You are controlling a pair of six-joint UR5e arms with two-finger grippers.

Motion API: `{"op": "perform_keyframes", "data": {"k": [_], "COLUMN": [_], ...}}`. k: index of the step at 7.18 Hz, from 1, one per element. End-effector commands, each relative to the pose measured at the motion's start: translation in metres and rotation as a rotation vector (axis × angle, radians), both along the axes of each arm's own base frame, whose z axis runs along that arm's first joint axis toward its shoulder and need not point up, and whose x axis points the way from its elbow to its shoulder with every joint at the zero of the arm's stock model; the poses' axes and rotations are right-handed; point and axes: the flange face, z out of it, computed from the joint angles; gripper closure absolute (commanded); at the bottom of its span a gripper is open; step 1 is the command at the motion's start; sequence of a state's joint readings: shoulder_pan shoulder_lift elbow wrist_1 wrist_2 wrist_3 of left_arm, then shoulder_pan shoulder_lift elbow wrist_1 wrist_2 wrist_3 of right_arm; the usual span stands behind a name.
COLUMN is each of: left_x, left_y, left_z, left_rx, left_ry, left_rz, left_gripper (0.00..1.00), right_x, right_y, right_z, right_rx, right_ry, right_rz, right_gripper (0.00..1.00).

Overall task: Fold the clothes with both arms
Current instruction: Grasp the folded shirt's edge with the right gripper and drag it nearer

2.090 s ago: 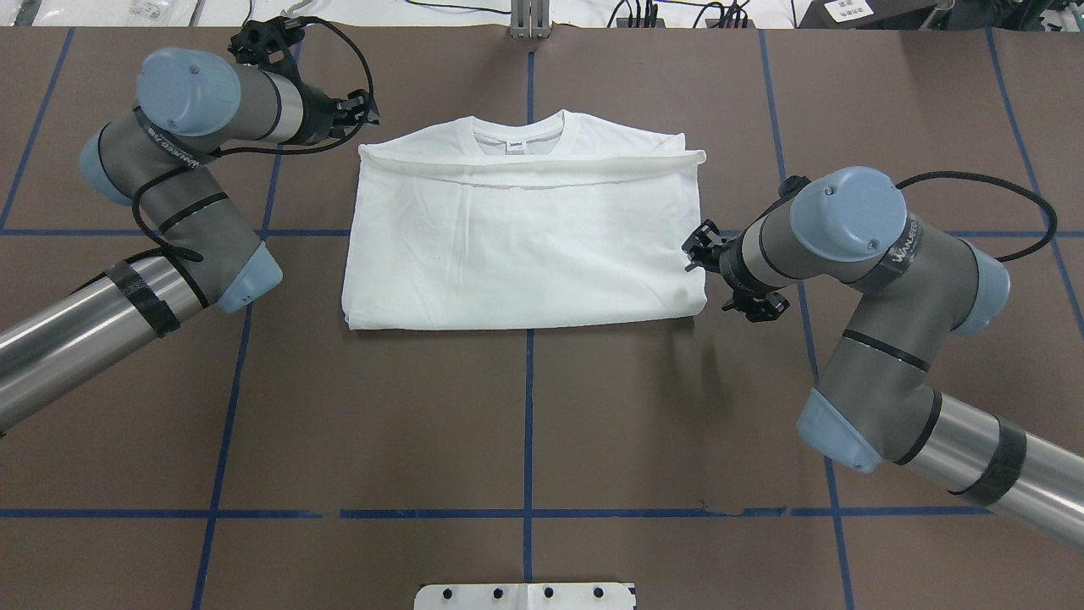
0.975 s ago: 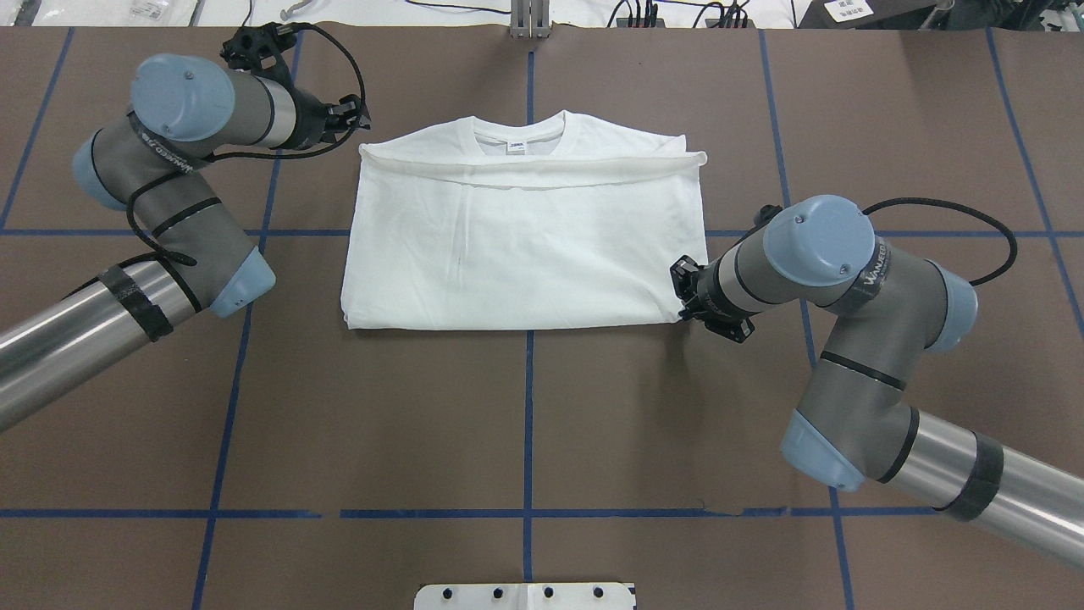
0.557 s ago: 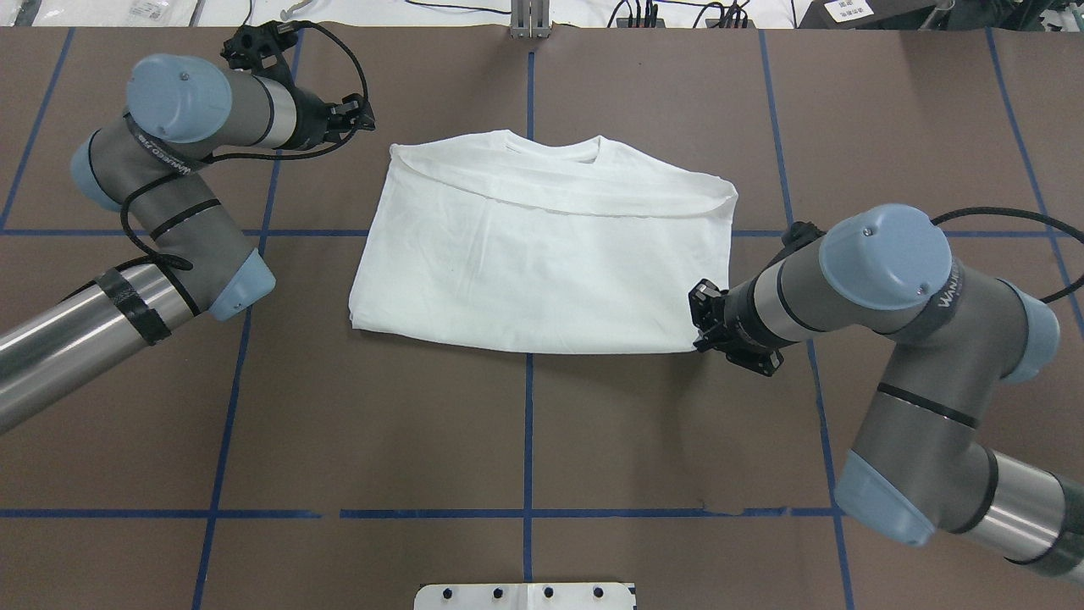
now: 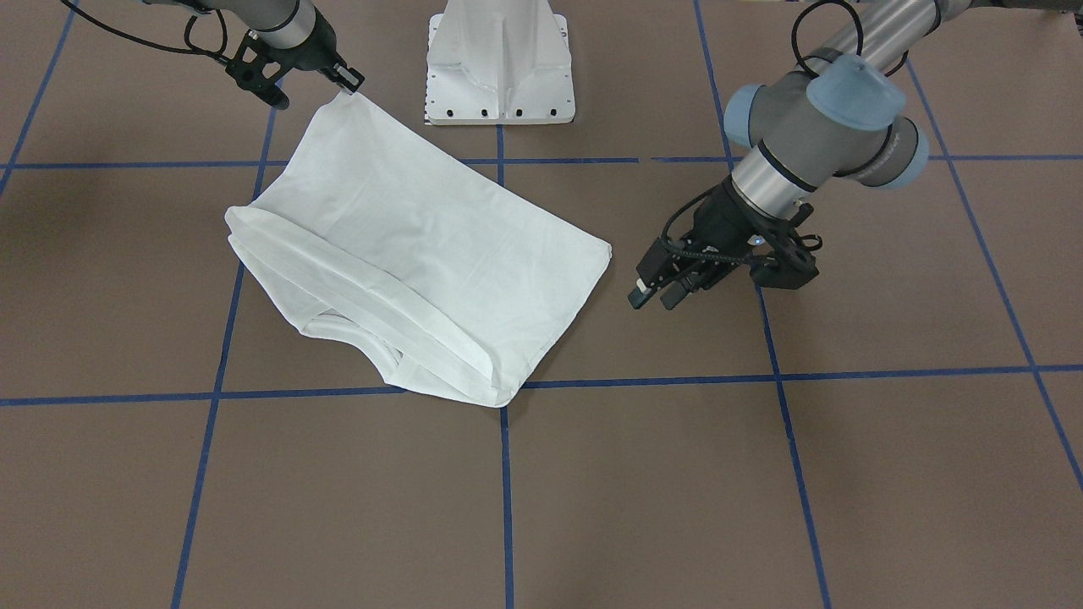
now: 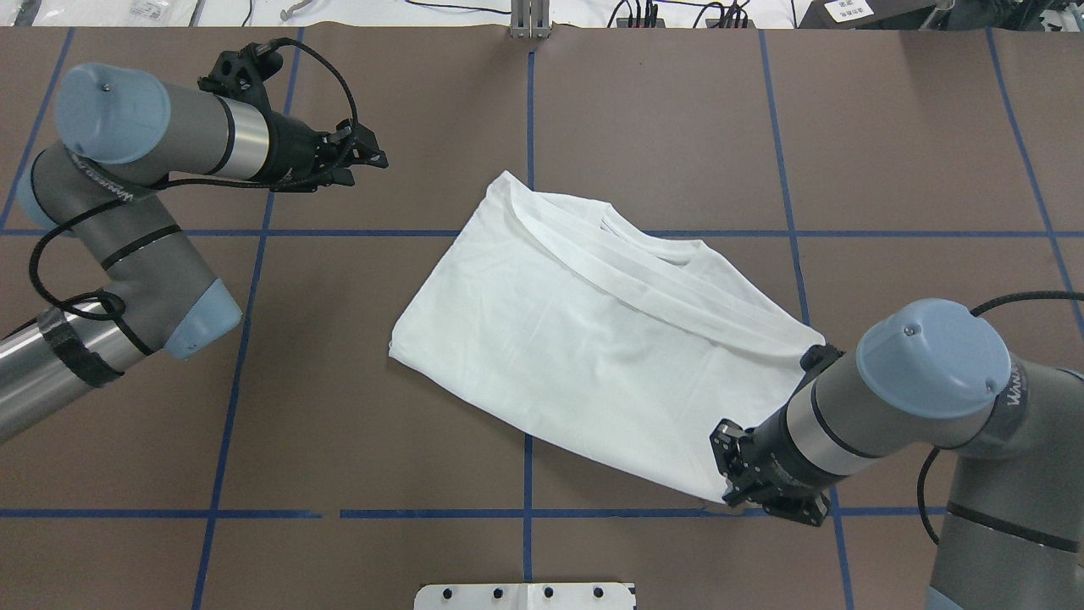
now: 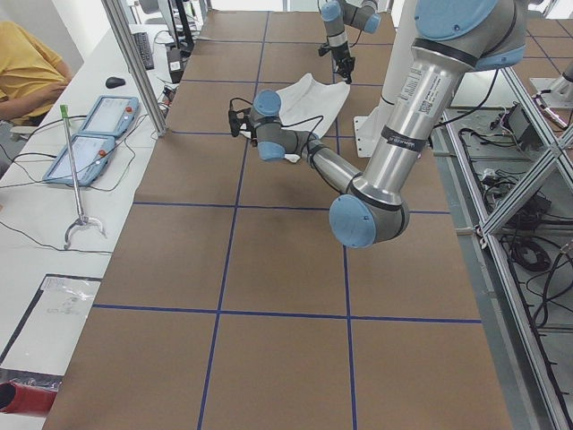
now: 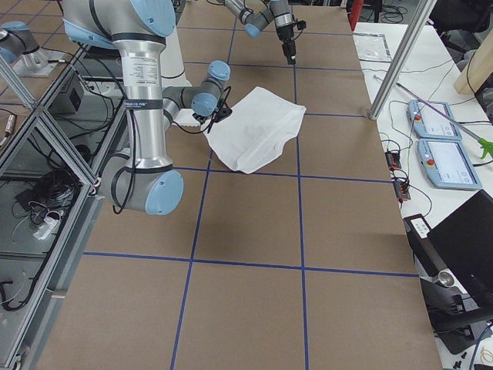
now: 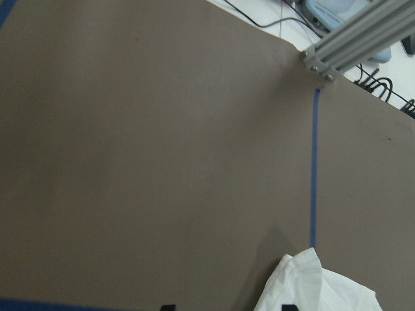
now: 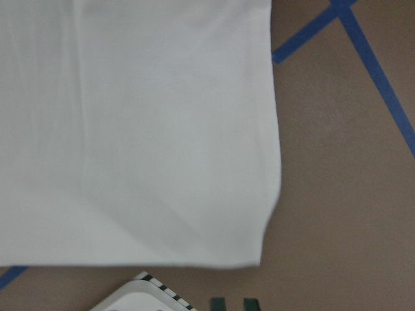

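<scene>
The white shirt (image 5: 593, 356) lies folded and skewed on the brown table, collar (image 5: 648, 246) on its far side. It also shows in the front view (image 4: 406, 245). My right gripper (image 5: 732, 483) has just let go of the shirt's near right corner and is starting to open. In the right wrist view the cloth (image 9: 142, 129) fills the frame above the close-set fingertips. My left gripper (image 5: 368, 163) is open and empty, left of the shirt and apart from it; in the front view (image 4: 656, 296) its fingers are spread.
The white pedestal base (image 4: 499, 63) stands at the table's near edge, close to my right gripper, and shows in the overhead view (image 5: 525, 596). Blue tape lines (image 5: 525, 102) cross the brown table (image 5: 339, 407). Teach pendants (image 7: 443, 146) lie on a side bench.
My right gripper took the shirt's near right corner and dragged it toward the robot and to the right, turning the shirt skew. My left arm rose and drew back toward the robot.
</scene>
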State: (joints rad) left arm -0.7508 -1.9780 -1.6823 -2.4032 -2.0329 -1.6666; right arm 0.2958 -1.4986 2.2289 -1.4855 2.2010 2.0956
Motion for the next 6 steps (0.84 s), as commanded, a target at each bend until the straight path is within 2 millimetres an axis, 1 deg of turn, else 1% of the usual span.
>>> {"op": "perform_keyframes", "data": {"k": [1,2,3,4,5,6], "left_x": [0.029,0.05,0.084,0.114,0.123,0.126], "left_y": [0.078,0.101,0.133,0.155,0.159,0.157], "left_z": [-0.002,-0.005,-0.003,0.001,0.004,0.009], "left_rx": [-0.165,-0.242,-0.282,-0.274,-0.272,-0.273], "left_ry": [0.041,-0.025,-0.12,-0.164,-0.175,-0.186], "left_rz": [0.101,0.129,0.132,0.129,0.139,0.133], "left_gripper": [0.23,0.2,0.2,0.2,0.2,0.21], "right_x": [0.003,0.019,0.036,0.055,0.076,0.083], "right_y": [0.002,-0.044,-0.111,-0.163,-0.195,-0.211], "right_z": [-0.004,-0.013,-0.021,-0.025,-0.019,-0.011], "right_rx": [-0.029,-0.013,0.03,0.124,0.221,0.275], "right_ry": [0.003,-0.023,-0.048,-0.072,-0.077,-0.051], "right_rz": [0.008,0.11,0.23,0.278,0.289,0.32], "right_gripper": [0.0,0.0,0.0,0.0,0.0,0.0]}}
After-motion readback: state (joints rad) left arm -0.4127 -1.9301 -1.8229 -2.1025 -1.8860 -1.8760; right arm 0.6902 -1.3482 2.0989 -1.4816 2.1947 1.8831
